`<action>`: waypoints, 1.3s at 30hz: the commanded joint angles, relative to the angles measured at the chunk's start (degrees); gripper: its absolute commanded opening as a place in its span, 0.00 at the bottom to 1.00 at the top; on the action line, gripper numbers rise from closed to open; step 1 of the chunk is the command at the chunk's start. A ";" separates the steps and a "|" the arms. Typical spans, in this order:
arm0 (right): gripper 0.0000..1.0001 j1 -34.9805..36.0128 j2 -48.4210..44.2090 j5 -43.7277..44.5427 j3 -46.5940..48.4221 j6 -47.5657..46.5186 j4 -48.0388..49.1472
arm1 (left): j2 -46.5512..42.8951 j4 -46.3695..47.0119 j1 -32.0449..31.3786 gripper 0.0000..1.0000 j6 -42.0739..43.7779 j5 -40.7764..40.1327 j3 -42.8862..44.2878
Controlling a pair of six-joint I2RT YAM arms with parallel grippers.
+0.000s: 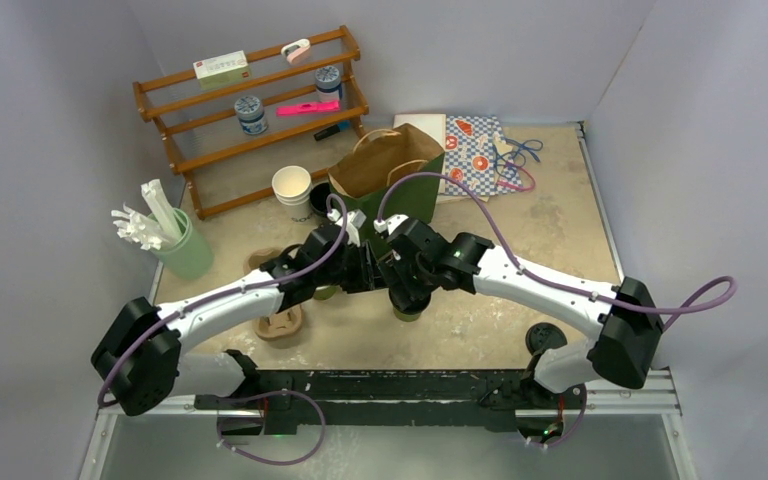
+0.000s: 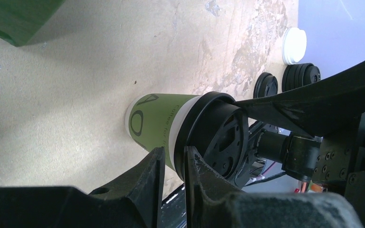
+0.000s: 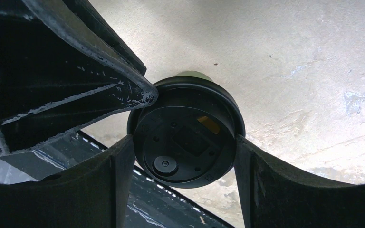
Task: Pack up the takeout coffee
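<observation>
On the beige table (image 1: 520, 300), the right gripper (image 3: 185, 156) pinches the lid (image 3: 185, 142) of the coffee cup (image 2: 159, 126) between its fingers, likely to lift it into the bag (image 1: 385, 165) beyond, while the left gripper (image 2: 171, 166), nearly pressed together, waits beside the cup.

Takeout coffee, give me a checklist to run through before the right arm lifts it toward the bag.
1. Lid seated on the takeout coffee: ok.
2. Right gripper hold: ok, its fingers touch both sides of the lid.
3. Takeout coffee upright on the table: ok.
4. Left gripper out of the way: not ok, nearly shut, empty, close beside the takeout coffee.
5. Paper bag open: ok.
6. Room inside the paper bag: cannot tell.
</observation>
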 commanded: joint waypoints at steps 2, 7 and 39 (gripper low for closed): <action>0.56 0.60 5.14 -6.46 -1.99 -1.16 -4.67 | 3.02 -13.15 0.31 0.24 3.72 -3.86 1.45; 0.56 0.59 6.12 -8.21 -2.37 -1.48 -5.00 | 3.70 -14.98 0.30 0.24 3.77 -3.69 1.63; 0.55 0.62 -4.57 -6.29 1.34 -9.63 -11.27 | -10.64 -17.33 0.31 0.47 1.04 0.10 6.23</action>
